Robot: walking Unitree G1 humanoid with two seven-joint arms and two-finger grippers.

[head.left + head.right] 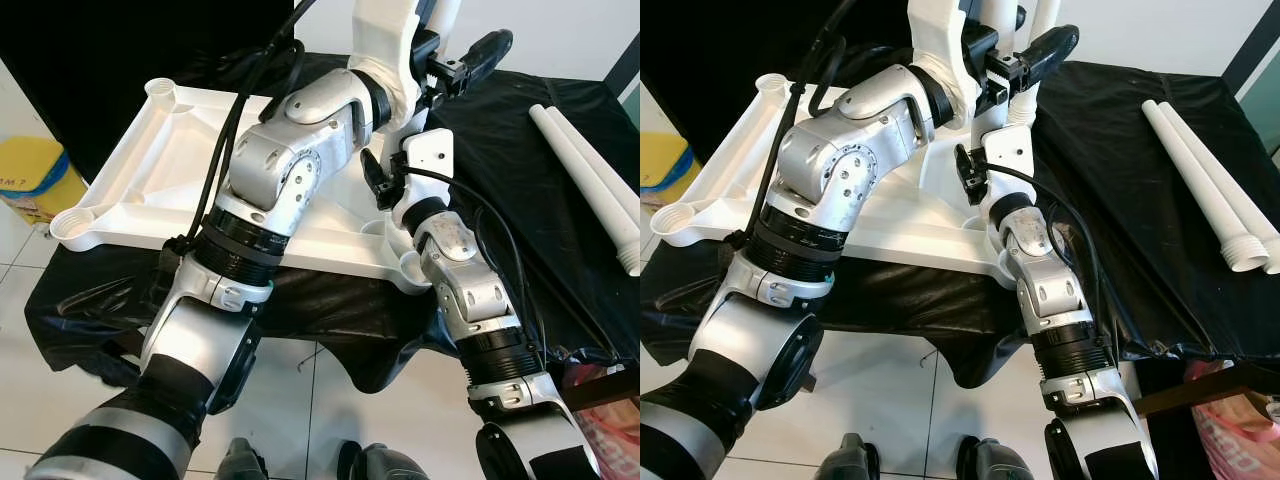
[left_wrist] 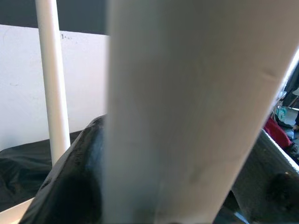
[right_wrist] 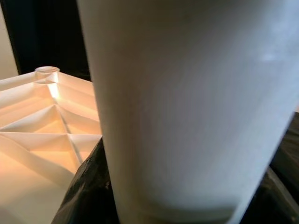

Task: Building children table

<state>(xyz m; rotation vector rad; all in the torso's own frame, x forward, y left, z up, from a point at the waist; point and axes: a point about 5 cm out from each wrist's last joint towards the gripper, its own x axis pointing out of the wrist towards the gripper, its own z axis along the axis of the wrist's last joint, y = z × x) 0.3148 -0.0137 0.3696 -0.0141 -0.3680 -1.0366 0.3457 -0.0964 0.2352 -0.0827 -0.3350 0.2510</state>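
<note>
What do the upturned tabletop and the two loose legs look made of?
Tabletop: likely moulded white plastic, semi-gloss; ribbed underside and round corner sockets suggest it. Loose legs: probably the same plastic, smooth matte white tubes with threaded ends. They lie on a black cloth, seemingly thin wrinkled fabric.

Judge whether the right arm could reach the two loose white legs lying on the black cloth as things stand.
Probably not yet: the right gripper looks shut on an upright leg over the tabletop. The loose legs lie unobstructed to its right, so releasing first should free it.

You are getting bright, even, sharp head views. Both wrist views are blurring on the close white leg (image 2: 187, 112), and warm light is glowing across the tabletop (image 3: 42, 135).
</note>
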